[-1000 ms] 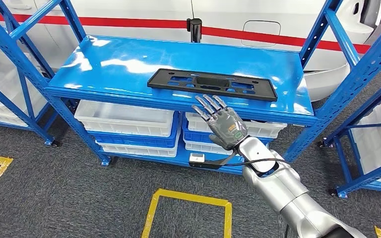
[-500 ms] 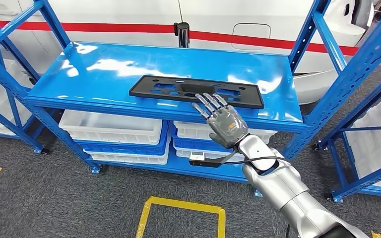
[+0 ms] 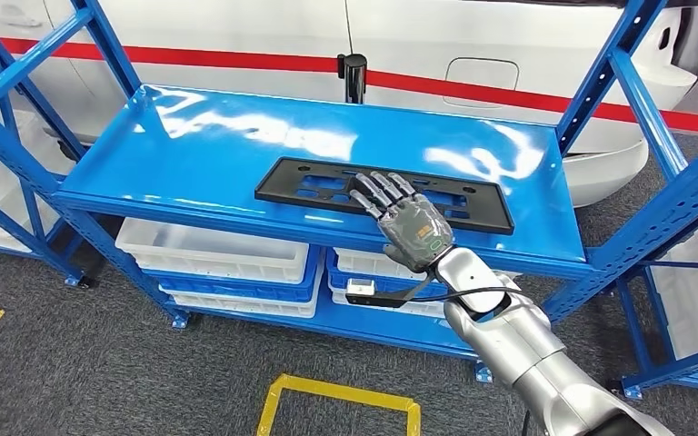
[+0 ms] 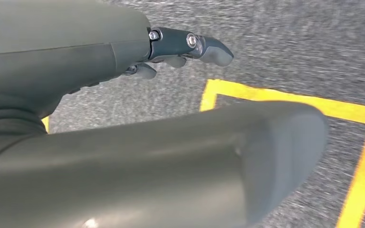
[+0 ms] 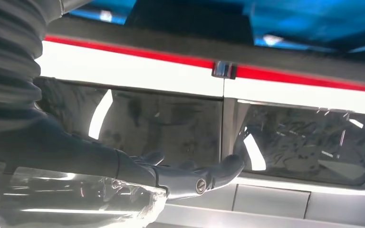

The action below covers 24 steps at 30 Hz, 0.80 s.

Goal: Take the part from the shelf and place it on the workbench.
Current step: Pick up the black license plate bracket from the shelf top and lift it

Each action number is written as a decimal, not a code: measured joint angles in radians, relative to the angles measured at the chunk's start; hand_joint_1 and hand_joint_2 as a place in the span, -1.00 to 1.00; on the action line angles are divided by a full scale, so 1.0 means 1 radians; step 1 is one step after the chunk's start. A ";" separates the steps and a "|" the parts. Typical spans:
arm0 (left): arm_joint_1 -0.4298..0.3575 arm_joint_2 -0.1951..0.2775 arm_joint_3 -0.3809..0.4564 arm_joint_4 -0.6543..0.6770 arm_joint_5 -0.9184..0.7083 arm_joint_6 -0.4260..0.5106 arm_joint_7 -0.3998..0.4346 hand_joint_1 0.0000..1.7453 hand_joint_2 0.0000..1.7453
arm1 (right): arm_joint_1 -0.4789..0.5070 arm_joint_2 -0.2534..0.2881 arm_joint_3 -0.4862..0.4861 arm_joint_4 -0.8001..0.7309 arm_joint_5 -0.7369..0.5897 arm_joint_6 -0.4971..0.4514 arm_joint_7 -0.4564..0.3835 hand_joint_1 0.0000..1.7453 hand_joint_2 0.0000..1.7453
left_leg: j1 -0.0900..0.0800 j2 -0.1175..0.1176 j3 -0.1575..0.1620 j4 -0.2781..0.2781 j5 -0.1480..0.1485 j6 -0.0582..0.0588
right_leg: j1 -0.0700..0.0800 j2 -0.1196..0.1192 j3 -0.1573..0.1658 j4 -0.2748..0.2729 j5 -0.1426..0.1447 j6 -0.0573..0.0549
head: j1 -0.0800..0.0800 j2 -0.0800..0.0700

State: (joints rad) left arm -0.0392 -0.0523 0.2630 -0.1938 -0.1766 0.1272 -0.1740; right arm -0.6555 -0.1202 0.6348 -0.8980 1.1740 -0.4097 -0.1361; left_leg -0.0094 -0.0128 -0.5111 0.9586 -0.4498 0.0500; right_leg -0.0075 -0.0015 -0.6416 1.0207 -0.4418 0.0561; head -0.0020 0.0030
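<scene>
A long flat black plastic part (image 3: 309, 182) with cut-outs lies near the front edge of the blue shelf (image 3: 227, 145). My right hand (image 3: 404, 218) reaches over the shelf's front edge with its fingers (image 3: 374, 189) spread above the middle of the part; I cannot tell whether they touch it. It holds nothing. In the right wrist view the right hand (image 5: 123, 166) stretches out flat with its fingertips (image 5: 228, 166) extended. In the left wrist view my left hand (image 4: 138, 118) hangs over the grey floor, fingers (image 4: 204, 45) apart, holding nothing.
Blue uprights (image 3: 636, 100) frame the shelf on both sides. White bins (image 3: 218, 254) sit on the lower level. A white car body behind a red barrier belt stands behind the shelf. Yellow tape (image 3: 341, 392) marks the grey floor in front.
The whole view has shifted as the camera moved closer to the shelf. My right hand's fingers now lie over the middle of the black part instead of at its near edge.
</scene>
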 joint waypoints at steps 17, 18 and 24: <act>-0.013 0.002 0.017 0.000 0.004 0.037 -0.167 -1.00 -0.50 | 0.024 0.006 0.021 0.015 -0.007 -0.003 -0.013 0.88 1.00 | 0.019 0.011 -0.086 0.018 0.049 -0.038 | -0.003 0.010 0.103 -0.069 0.010 -0.068 | -0.012 0.000; -0.014 0.002 0.021 -0.001 0.007 0.037 -0.178 -1.00 0.00 | 0.026 0.006 0.022 0.014 -0.008 -0.003 -0.013 0.90 1.00 | 0.015 0.011 -0.087 0.020 0.044 -0.032 | -0.002 0.010 0.103 -0.071 0.008 -0.062 | -0.012 0.000; -0.017 -0.004 0.033 -0.002 -0.003 0.141 -0.305 -1.00 1.00 | 0.041 -0.020 0.020 -0.014 -0.012 -0.013 -0.014 0.94 1.00 | 0.016 0.011 -0.064 -0.009 0.069 0.002 | 0.000 0.008 -0.012 0.146 -0.087 -0.059 | -0.010 0.000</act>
State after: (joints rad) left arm -0.0562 -0.0559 0.2957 -0.1953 -0.1797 0.2677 -0.4789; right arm -0.6144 -0.1400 0.6547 -0.9119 1.1624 -0.4232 -0.1496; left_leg 0.0069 -0.0018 -0.5747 0.9497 -0.3812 0.0520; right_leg -0.0072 0.0066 -0.6534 1.1669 -0.5292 -0.0026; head -0.0119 0.0031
